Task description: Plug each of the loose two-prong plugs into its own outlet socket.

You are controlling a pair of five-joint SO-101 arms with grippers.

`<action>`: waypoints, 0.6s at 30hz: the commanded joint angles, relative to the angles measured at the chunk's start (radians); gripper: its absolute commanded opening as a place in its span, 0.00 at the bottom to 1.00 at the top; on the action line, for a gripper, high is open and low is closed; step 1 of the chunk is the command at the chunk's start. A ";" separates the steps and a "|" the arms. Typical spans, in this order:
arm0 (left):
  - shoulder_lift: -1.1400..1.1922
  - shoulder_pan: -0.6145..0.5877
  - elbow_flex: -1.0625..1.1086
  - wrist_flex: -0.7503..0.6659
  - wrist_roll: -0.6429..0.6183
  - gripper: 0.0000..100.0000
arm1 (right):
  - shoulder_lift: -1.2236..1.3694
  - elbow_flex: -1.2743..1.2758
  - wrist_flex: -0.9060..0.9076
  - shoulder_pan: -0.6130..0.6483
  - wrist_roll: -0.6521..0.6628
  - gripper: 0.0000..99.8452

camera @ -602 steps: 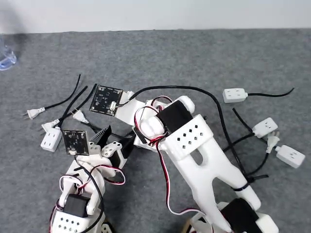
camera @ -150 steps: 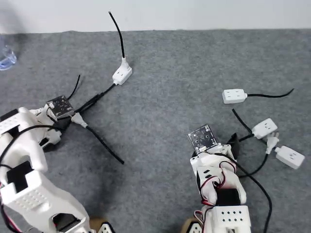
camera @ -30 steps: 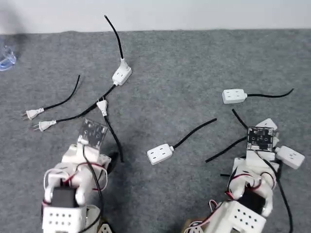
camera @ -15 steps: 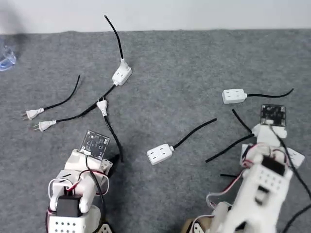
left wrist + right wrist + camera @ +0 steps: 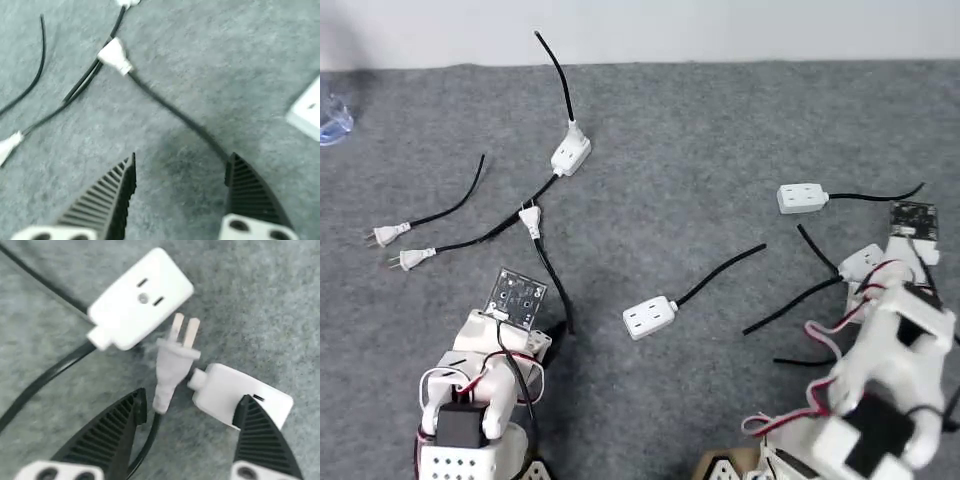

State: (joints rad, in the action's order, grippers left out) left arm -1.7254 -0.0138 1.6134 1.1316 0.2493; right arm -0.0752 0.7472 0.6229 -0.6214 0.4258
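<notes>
My left gripper [image 5: 182, 160] is open low over the carpet, nothing between its fingers. Beyond it lies a white two-prong plug [image 5: 114, 54] on a black cable [image 5: 175, 115]; that plug [image 5: 530, 218] sits ahead of the left arm [image 5: 480, 380]. Two more plugs [image 5: 385, 235] [image 5: 410, 260] lie at far left. My right gripper [image 5: 192, 400] is open above a loose plug [image 5: 175, 357], prongs pointing at a white socket [image 5: 140, 300]; a second socket [image 5: 240, 395] touches the plug's side. Other sockets lie at centre [image 5: 650, 317], right [image 5: 800, 196] and back left [image 5: 570, 153].
Black cables [image 5: 790, 305] cross the grey carpet near the right arm [image 5: 890, 350]. A socket's corner [image 5: 307, 112] shows beside the left gripper. The carpet's far edge meets a white wall [image 5: 720, 30]. A clear object [image 5: 332, 115] sits at far left.
The right arm swung from beside the left gripper out toward the far right, over the sockets and plug there. The left arm drew back slightly, then held still.
</notes>
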 commanded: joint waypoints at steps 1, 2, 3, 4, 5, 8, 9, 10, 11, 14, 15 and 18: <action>-0.015 0.143 -0.045 0.009 0.006 0.27 | 0.079 -0.101 -0.022 -0.010 0.014 0.27; -0.014 0.183 -0.039 0.011 0.006 0.27 | 0.099 -0.114 -0.022 -0.007 0.014 0.25; -0.014 0.216 -0.027 0.006 0.006 0.27 | 0.114 -0.127 -0.022 -0.004 0.014 0.22; -0.014 0.244 -0.018 0.005 0.008 0.27 | 0.124 -0.140 -0.022 -0.004 0.014 0.18; -0.014 0.265 -0.013 0.005 0.009 0.27 | 0.128 -0.153 -0.022 -0.004 0.012 0.13; -0.014 0.304 -0.012 0.005 0.009 0.27 | 0.130 -0.175 -0.022 -0.002 0.011 0.02; -0.014 0.319 -0.012 0.005 0.009 0.27 | 0.130 -0.175 -0.024 0.005 0.012 0.01; -0.014 0.333 -0.010 0.005 0.009 0.27 | 0.130 -0.175 -0.024 0.013 0.012 0.01; -0.014 0.348 -0.010 0.005 0.009 0.27 | 0.133 -0.175 -0.022 0.021 0.012 0.02; -0.012 0.367 -0.008 0.003 0.011 0.27 | 0.139 -0.172 -0.016 0.038 0.012 0.01; -0.011 0.365 -0.008 0.003 0.011 0.27 | 0.139 -0.169 -0.015 0.039 0.012 0.01; -0.008 0.365 -0.008 0.011 0.012 0.27 | 0.130 -0.169 -0.005 0.039 0.011 0.01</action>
State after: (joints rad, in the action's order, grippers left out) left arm -1.7285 0.3406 1.6103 1.1316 0.2493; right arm 0.0506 0.5785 0.6091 -0.6122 0.4304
